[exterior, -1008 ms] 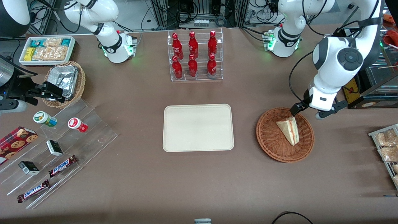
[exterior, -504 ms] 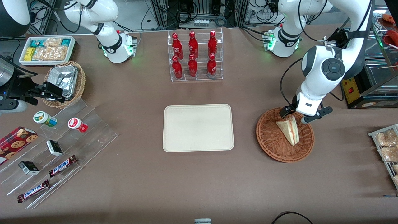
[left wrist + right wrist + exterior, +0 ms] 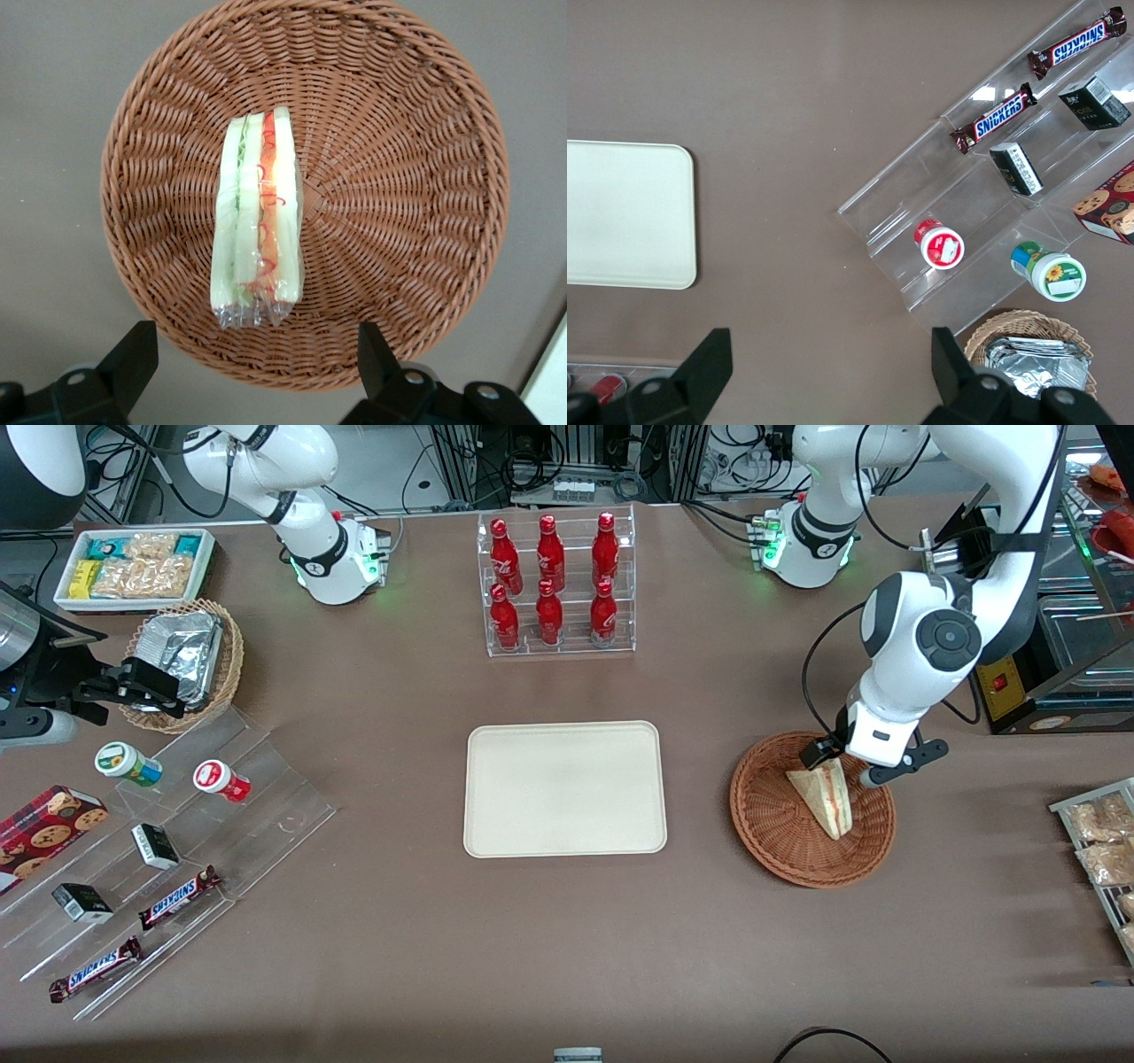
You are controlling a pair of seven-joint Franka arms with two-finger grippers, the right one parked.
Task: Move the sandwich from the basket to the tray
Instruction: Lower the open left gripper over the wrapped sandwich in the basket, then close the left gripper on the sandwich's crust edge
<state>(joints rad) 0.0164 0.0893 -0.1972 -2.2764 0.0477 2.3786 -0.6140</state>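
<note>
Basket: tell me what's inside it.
The basket holds one wrapped sandwich, standing on edge with its filling stripe up. The weave under it is covered. The open end effector hovers above, not touching it.

sandwich (image 3: 822, 799) in basket (image 3: 780, 841) | tool (image 3: 837, 766) above sandwich | tray (image 3: 564, 789) beside basket

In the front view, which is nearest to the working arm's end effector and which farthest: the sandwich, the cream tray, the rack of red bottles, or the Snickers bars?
The end effector hangs open over the basket.
1. Sandwich: in the basket, directly under it.
2. Tray: mid-table.
3. Bottle rack: farther from the camera than the tray.
4. Snickers bars: toward the parked arm's end.
</note>
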